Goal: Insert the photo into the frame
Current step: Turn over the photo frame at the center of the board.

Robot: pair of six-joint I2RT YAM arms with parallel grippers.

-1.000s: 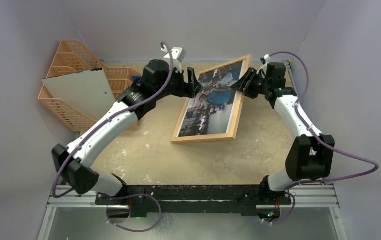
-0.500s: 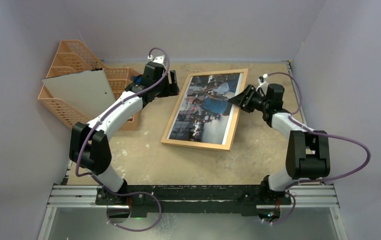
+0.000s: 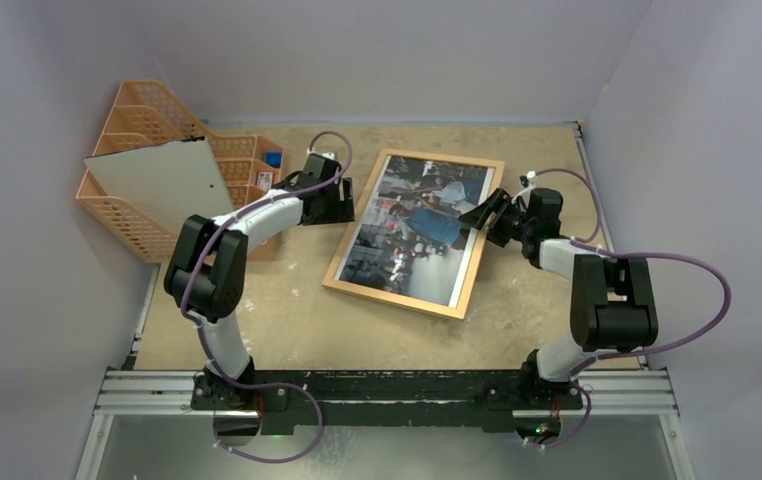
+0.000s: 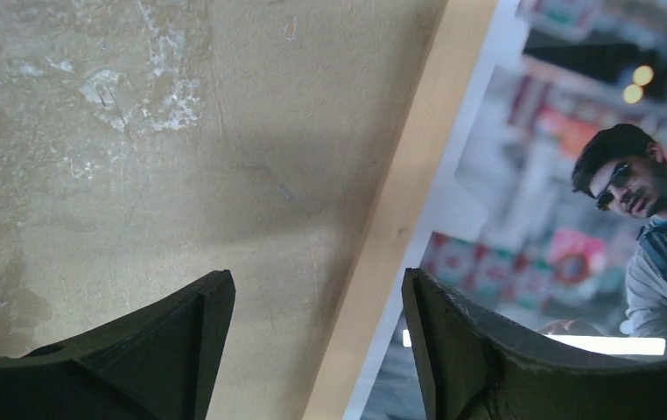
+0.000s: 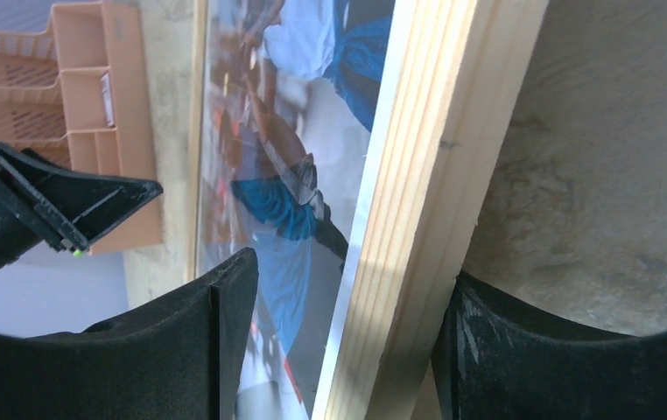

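The frame (image 3: 392, 300), thin light wood round a clear pane, rests its left side on the sandy table, its right edge still raised, with the photo (image 3: 412, 235) of the city street showing inside it. My left gripper (image 3: 345, 200) stands open at the frame's upper left edge. In the left wrist view its gripper (image 4: 317, 293) straddles the wood edge (image 4: 409, 175) without touching it, with the photo (image 4: 575, 175) to the right. My right gripper (image 3: 485, 212) is open at the right edge. The right wrist view has the gripper (image 5: 347, 289) on both sides of the wood (image 5: 435, 175), one finger over the pane and photo (image 5: 286, 175).
An orange mesh organizer (image 3: 147, 105) stands at the back left with a pale grey sheet (image 3: 162, 185) leaning on it. It also shows as the organizer (image 5: 94, 79) in the right wrist view. Lilac walls close in the table on three sides.
The frame has come down from a tilt between the grippers to the table, its right edge still raised. Both arms lowered. The right jaws widened off the frame edge.
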